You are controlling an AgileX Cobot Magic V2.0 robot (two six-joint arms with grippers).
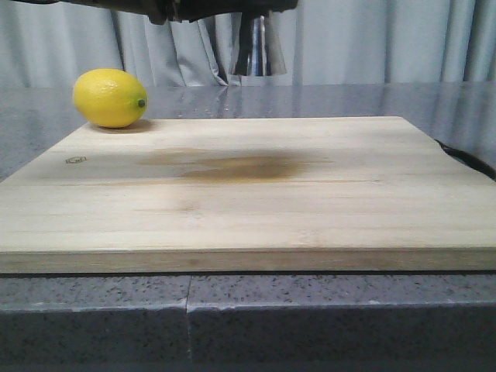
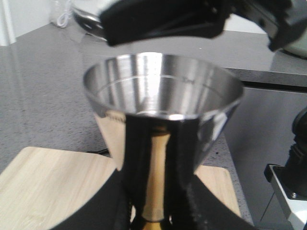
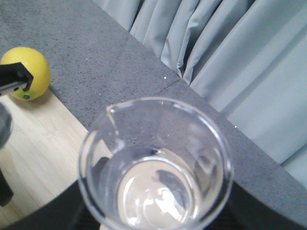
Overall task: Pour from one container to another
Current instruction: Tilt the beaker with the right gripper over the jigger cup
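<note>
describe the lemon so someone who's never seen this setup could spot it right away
Start at the big pale wooden cutting board on the grey speckled counter. Go to its far left corner: the lemon sits there. It is the only bright yellow, rounded thing, unlike the shiny steel jigger held aloft.

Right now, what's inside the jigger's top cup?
The jigger shows bare steel walls with an engraved fill line; no liquid is evident. The cup's very bottom is hidden by glare and the viewing angle.

My left gripper (image 2: 156,211) had its jaws closed on the narrow waist of the jigger (image 2: 160,91), held upright and raised. My right gripper (image 3: 158,220) clasped the beaker (image 3: 156,165), mouth facing my wrist camera.
</note>
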